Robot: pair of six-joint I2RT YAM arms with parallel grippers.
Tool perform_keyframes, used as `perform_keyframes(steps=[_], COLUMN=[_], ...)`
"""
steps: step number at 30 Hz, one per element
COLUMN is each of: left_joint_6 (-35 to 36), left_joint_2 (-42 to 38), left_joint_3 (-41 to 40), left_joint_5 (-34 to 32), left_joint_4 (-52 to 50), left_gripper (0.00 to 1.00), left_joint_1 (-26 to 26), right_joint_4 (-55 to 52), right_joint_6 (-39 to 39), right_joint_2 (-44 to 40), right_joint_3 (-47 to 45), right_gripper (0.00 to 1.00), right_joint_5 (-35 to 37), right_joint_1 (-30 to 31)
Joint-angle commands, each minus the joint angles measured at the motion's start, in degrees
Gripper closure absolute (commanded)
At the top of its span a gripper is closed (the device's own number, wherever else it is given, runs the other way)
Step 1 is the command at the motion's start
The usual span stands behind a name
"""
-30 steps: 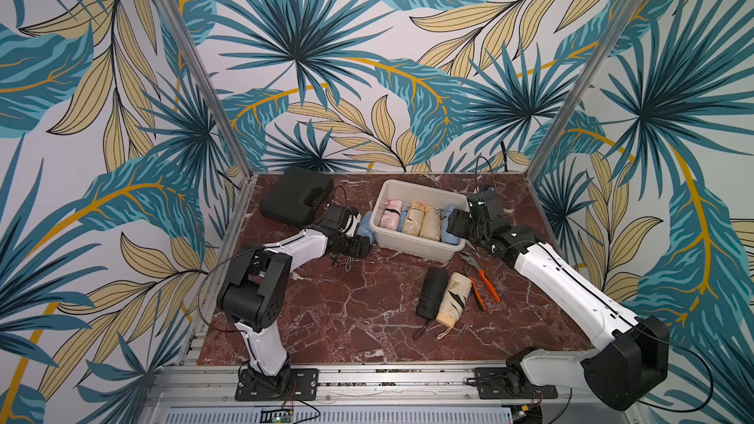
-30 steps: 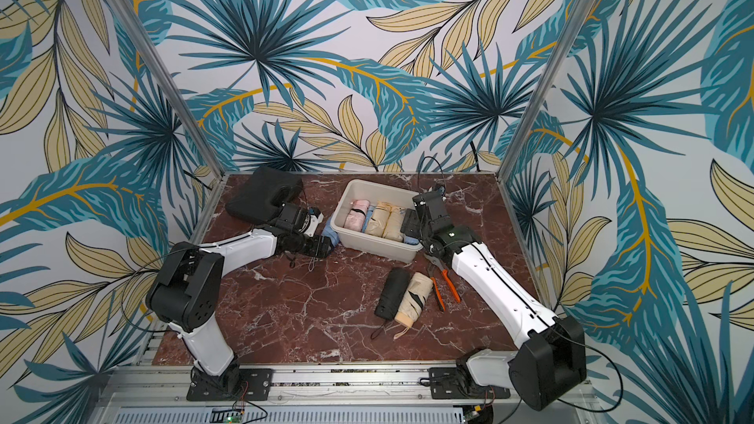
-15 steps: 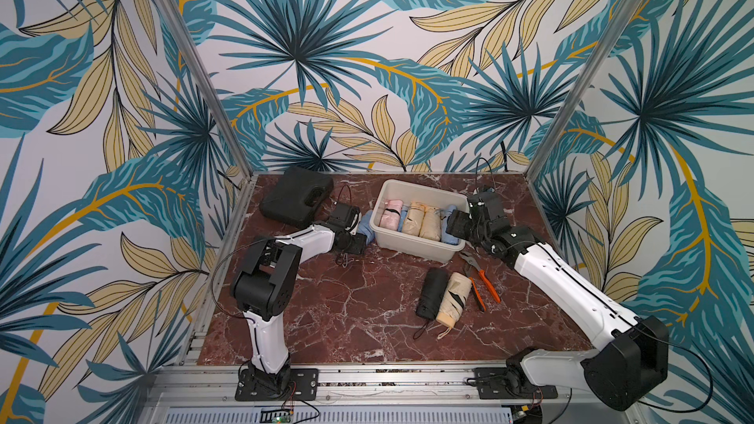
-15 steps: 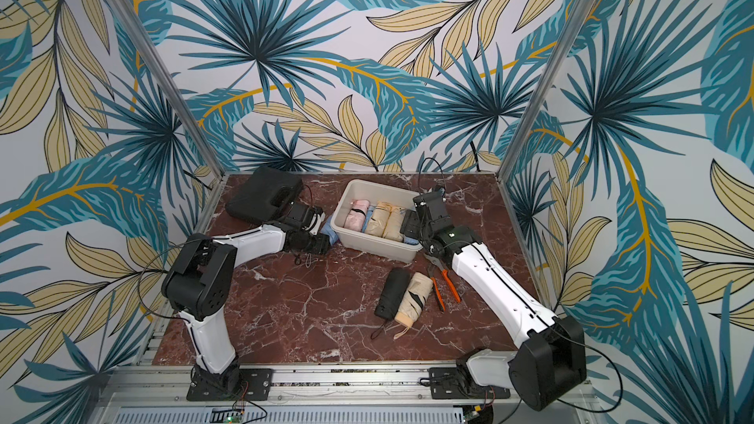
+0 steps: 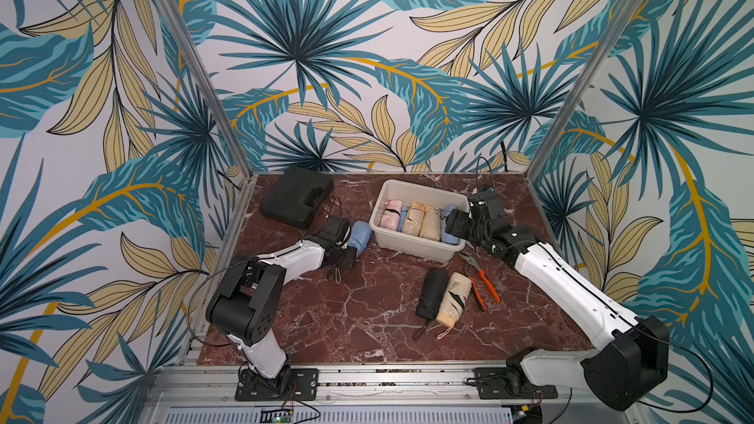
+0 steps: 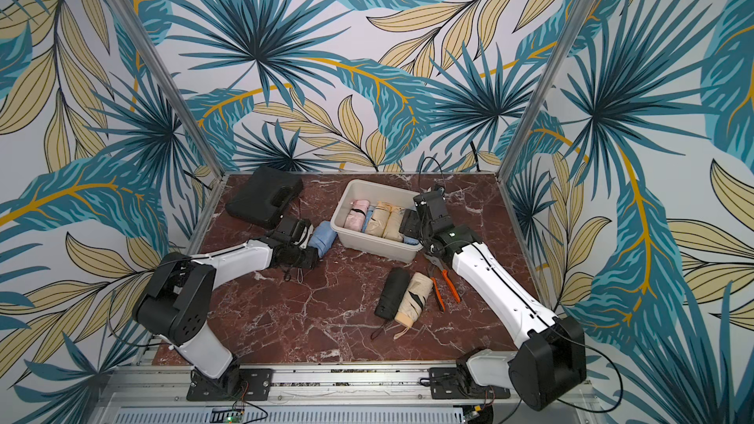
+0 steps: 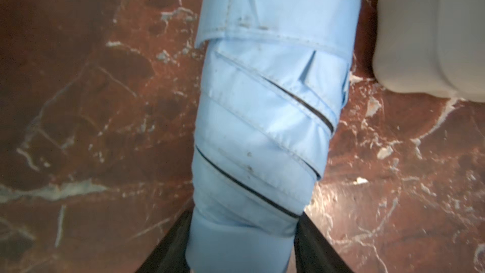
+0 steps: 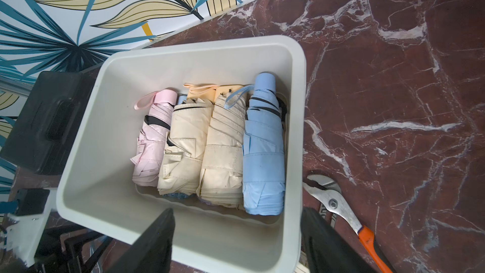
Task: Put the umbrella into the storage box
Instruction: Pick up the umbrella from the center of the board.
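red marble desk (image 5: 367,320). off-white storage box (image 5: 408,247) sits right under the right hand (image 8: 237,212), folded umbrellas (image 8: 183,148) packed inside. right hand released, fingers apart over box's near rim. light blue umbrella (image 7: 265,116) outside the box, sticking straight out ahead of the left hand (image 7: 244,216), handle end clenched in it. box corner just beside.
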Motion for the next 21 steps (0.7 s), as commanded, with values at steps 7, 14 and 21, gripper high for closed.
perform_keyframes(steps=[7, 14, 21], left_joint_6=[-5.67, -5.35, -3.53], left_joint_2=[-13.27, -20.89, -24.82], left_joint_3=[-6.87, -6.83, -7.57], left_joint_5=[6.73, 9.65, 8.82], left_joint_4=[0.27, -3.41, -6.5], left_gripper=[0.69, 0.71, 0.76], left_joint_1=[-0.09, -0.04, 0.01], right_joint_4=[1.92, 7.18, 6.85], right_joint_6=[-5.65, -15.98, -21.35], right_joint_2=[0.57, -0.21, 0.05], right_joint_3=[3.1, 5.01, 6.46], right_gripper=[0.24, 0.25, 0.26], right_joint_5=[-5.78, -14.9, -18.02], right_joint_1=[-0.19, -0.14, -0.14])
